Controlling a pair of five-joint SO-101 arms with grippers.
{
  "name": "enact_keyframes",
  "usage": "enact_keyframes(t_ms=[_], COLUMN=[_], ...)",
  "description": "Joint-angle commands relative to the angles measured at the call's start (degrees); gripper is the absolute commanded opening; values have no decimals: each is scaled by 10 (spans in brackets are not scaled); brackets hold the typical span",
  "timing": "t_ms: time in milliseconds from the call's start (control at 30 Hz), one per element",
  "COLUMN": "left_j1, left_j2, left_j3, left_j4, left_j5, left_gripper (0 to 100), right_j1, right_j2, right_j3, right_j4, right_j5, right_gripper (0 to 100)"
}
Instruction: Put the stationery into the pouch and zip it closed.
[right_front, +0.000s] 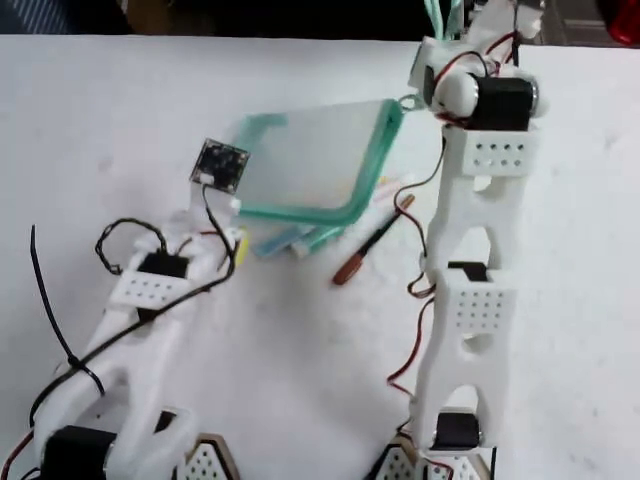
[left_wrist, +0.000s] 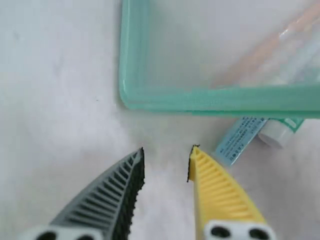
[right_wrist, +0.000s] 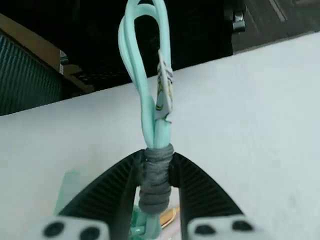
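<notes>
White table top (right_front: 120, 110), both arms on it.

Translucent flat pouch with a mint-green zip border (right_front: 310, 150) lies mid-table between the arms. Whether its mouth is open cannot be told. Faint orange streaks show through its wall in the left wrist view; inside or underneath, unclear.

Right gripper (right_wrist: 157, 159): black jaws clamped tight on the grey-taped stem (right_wrist: 156, 175) of the mint-green cord pull loop (right_wrist: 159, 131), at the pouch's far corner. The loop stands up beyond the jaws.

Left gripper (left_wrist: 167, 150): grey and yellow jaws apart, holding nothing, low over bare table just beside the pouch's near corner.

Red-brown pen (right_front: 368, 248) lies loose on the table, outside the pouch, between it and the right arm's links.

Light-blue labelled tube (left_wrist: 239, 141) and a white-capped stick (left_wrist: 277, 134) poke out along the pouch's near edge, just beside the yellow jaw. They look to be under the edge rather than in it.

Step in hand, by judgement: loading is unfinished and the zip is not yet run. The right arm seems to be steadying the pouch by its pull.

Next move likely falls to the right gripper: lift the pouch up by its pull loop, while the left gripper stays put and the blue tube stays on the table. The pen lies nearer the right arm, which is occupied.
</notes>
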Motion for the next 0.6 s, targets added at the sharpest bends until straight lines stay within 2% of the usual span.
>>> enact_keyframes(t_ms=[0,100,167,367,567], left_j1=[2,2,3,3,3], left_j2=[-5,-5,-5,-5,-6], left_j3=[-4,-8,-9,-9,-10], left_j4=[16,18,16,18,31], left_j5=[5,5,5,5,5], left_gripper=[172,172,172,172,172], right_j1=[-23,-58,-84,-171,-234], right_j2=[-88,-138,-167,-227,-276], right_j3=[-24,-24,-22,-18,-18], right_j4=[12,12,12,12,13], right_j5=[125,242,283,325,325], right_gripper=[16,16,16,16,16])
